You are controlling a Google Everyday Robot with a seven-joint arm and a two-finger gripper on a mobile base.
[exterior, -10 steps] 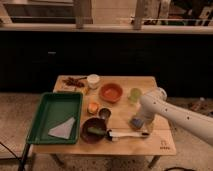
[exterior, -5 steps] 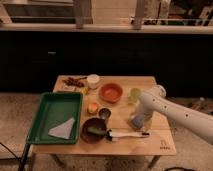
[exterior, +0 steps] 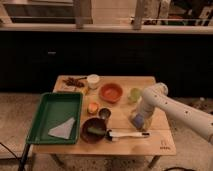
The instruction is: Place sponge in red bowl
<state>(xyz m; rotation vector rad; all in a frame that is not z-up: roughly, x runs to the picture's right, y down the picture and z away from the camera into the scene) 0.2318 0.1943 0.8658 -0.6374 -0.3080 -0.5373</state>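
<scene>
In the camera view, the claw (exterior: pixel 139 119) is low at the tabletop (exterior: pixel 165 142), right at the blue sponge (exterior: pixel 134 121); we cannot tell if it is apart or clamped. We judge the grip must be firm before lifting. Then we carry the sponge high over the green cup (exterior: pixel 134 94) to the red bowl (exterior: pixel 111 92).

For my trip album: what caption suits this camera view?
Robot's claw down at the blue sponge on a wooden table, red bowl farther back.
</scene>
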